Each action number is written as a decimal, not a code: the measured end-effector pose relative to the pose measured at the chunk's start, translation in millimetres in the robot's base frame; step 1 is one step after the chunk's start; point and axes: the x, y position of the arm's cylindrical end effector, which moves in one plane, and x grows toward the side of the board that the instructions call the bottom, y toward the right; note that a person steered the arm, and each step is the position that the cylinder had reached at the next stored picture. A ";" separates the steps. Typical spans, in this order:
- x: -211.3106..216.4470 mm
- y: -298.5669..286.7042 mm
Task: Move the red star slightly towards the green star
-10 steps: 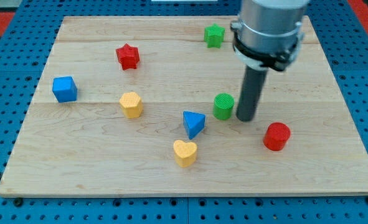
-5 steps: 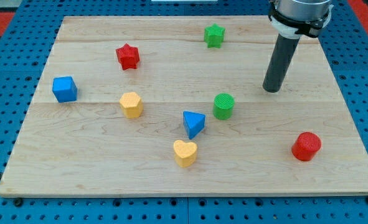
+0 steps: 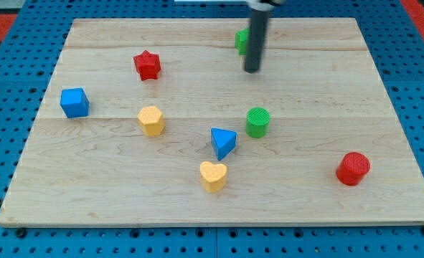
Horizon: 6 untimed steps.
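Observation:
The red star (image 3: 147, 64) sits on the wooden board (image 3: 111, 193) at the upper left. The green star (image 3: 240, 41) is near the top centre, mostly hidden behind my dark rod. My tip (image 3: 252, 70) is moving over the board just below the green star, far to the right of the red star.
A blue cube (image 3: 74, 102) is at the left. A yellow hexagon (image 3: 151, 120), a blue triangle (image 3: 223, 142), a yellow heart (image 3: 213, 175) and a green cylinder (image 3: 257, 122) sit around the centre. A red cylinder (image 3: 353, 168) is at the lower right.
My tip moved from beside the green cylinder up and left to just below the green star. The red cylinder slid to the lower right between the two earlier frames and has stayed there since.

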 end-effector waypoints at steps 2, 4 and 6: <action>-53.0 -182.0; 15.7 -218.5; -1.8 -146.4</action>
